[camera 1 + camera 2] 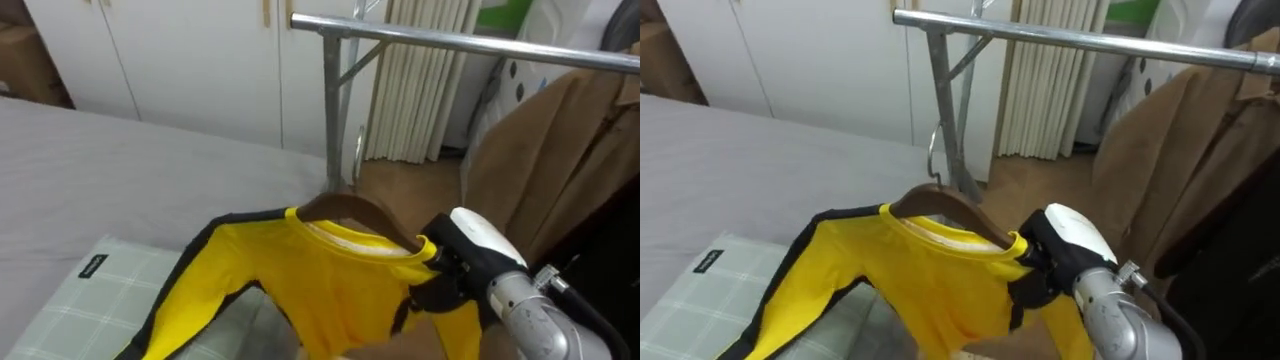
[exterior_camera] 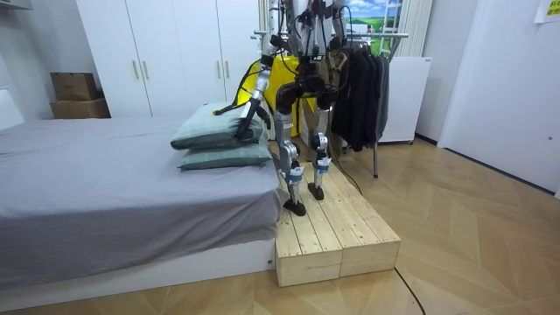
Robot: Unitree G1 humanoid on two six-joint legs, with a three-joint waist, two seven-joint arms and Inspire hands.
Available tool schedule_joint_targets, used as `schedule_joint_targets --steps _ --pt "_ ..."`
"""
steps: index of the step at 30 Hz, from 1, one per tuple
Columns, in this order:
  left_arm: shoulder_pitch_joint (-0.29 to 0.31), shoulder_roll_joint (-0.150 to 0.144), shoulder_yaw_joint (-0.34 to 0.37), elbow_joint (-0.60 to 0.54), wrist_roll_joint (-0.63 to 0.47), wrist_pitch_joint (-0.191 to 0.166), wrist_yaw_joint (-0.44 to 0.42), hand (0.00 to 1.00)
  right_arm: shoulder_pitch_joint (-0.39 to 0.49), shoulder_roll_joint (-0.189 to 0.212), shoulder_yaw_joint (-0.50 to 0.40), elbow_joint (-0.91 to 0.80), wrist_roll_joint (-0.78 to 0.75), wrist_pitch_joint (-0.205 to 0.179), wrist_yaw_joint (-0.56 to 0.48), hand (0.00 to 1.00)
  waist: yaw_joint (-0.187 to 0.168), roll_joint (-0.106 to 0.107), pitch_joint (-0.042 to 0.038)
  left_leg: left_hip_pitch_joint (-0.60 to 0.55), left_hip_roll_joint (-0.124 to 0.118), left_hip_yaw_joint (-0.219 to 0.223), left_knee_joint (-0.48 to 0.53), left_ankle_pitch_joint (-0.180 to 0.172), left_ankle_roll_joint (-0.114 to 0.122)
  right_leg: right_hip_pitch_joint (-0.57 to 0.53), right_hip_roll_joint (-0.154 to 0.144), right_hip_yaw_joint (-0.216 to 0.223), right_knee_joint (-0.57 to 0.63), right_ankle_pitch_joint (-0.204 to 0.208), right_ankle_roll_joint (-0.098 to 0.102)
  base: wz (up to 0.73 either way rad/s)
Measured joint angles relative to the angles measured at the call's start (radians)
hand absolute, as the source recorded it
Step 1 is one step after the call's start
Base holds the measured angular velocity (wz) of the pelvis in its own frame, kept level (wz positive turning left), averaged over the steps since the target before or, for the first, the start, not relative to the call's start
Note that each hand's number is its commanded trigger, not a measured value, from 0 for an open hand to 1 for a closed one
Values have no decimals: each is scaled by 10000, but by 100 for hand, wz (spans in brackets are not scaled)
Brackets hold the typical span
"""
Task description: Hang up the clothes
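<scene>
Below rail [image 1: 470, 42], clamped in right hand [image 1: 440, 283]: stiff wooden hanger [image 1: 345, 208] bearing limp, light yellow shirt [image 1: 330, 290]; best gripped by hanger.

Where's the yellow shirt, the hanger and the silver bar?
yellow shirt [image 1: 340, 295]: left eye view, on its chest.
hanger [image 1: 345, 207]: left eye view, on its brown wooden shoulder.
silver bar [image 1: 450, 40]: left eye view, midway along it.

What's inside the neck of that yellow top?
A brown wooden hanger: its curved top and metal hook stick out of the yellow top. The cloth covers the rest of the hanger.
</scene>
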Motion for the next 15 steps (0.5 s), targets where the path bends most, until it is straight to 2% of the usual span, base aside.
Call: schedule_joint_targets --steps 3,9,15 --pt "0 1 4 -1 0 0 6 0 -2 43 -15 -2 73 -3 134 100 1 -92 -55 19 -64 -62 -100 44 35 75 -21 8 -190 120 56 5" --pt "4 8 2 -1 -3 -1 42 0 -46 131 -36 -8 167 -6 250 100 23 -226 -34 20 -63 -63 -148 71 83 210 -2 -21 -521 359 96 1" --pt "5 75 1 -1 -4 0 51 0 -49 134 -37 -178 242 -6 249 100 23 -315 6 8 -39 -74 -184 71 83 203 39 -18 -543 366 93 0"
